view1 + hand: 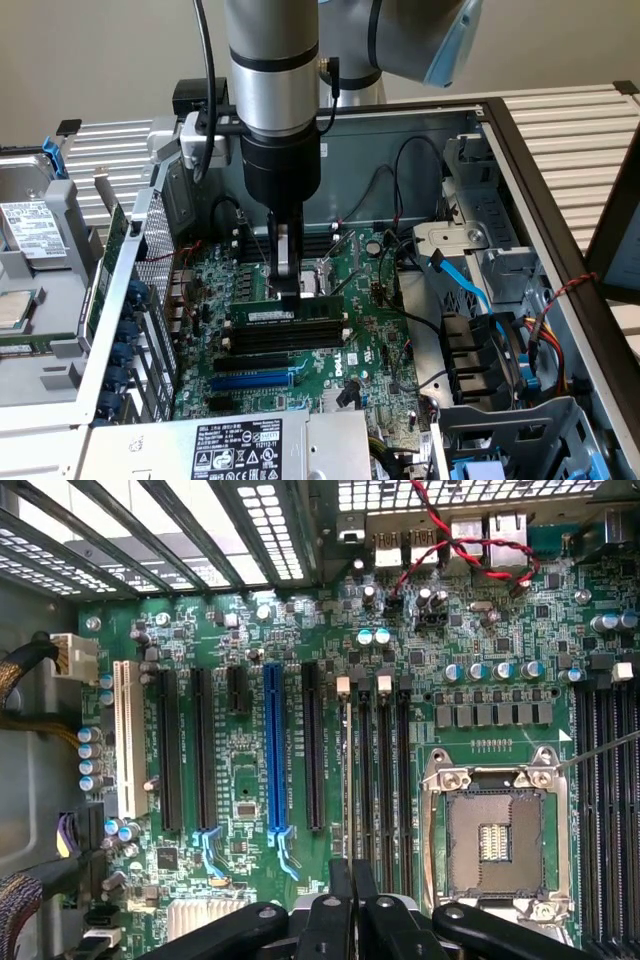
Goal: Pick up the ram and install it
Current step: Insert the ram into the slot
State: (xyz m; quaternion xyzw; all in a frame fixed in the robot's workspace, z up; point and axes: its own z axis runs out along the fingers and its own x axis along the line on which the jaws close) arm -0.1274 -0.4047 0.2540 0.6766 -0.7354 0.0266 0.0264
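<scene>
- The gripper [288, 292] hangs straight down from the arm, its fingers pinched on the top edge of the ram [315, 316].
- The ram stands on edge along a slot of the motherboard [372, 330] (white sticker facing the camera).
- At 6 o'clock from the ram lie empty black slots [285, 347], then the blue slot [255, 381].
- At 3 o'clock from the ram, well apart, a blue cable [462, 285] curves down.
- At 6 o'clock in the scene sits a labelled power supply [235, 448].
</scene>
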